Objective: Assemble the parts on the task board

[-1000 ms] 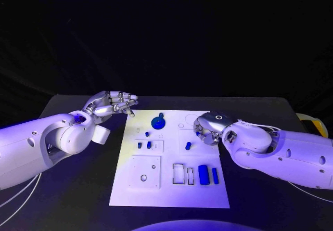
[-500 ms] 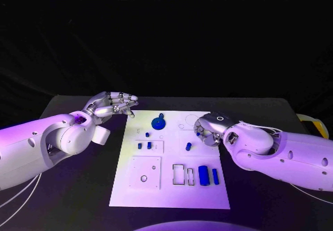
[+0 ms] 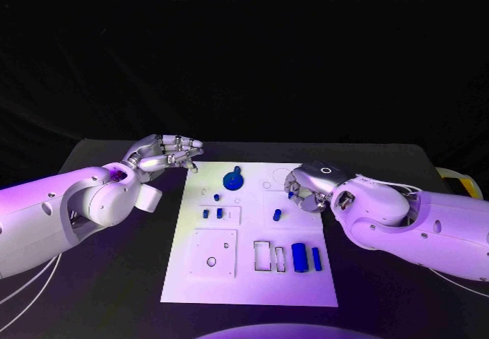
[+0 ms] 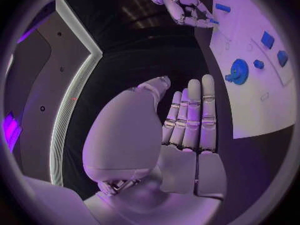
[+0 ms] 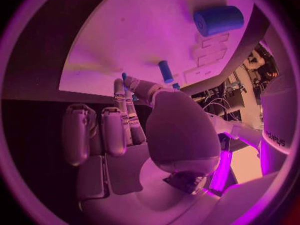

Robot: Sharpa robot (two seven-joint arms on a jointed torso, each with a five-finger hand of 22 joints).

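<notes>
One part in hand: the right hand is pinching a small blue peg between thumb and fingertip, the other fingers curling loosely beside it.
Peg position: it is sitting at the tips of the right hand's fingers, hovering over the far right part of the white task board, not yet seated as far as I can judge.
Nearest neighbour: a short blue cylinder is standing in the board just ahead of the right hand's fingertips, near but apart from them.
Further out: a blue gear-shaped disc is lying across the board from the right hand; a large blue block and a slim blue bar are resting beside the right forearm.
Left hand: the left hand is idling off the board's far left corner, fingers held out nearly straight, holding nothing.
Doing it well: likely the insertion is coming up, so keeping the peg upright over its hole, lowering slowly and releasing only once it is sitting flush should be helping.
</notes>
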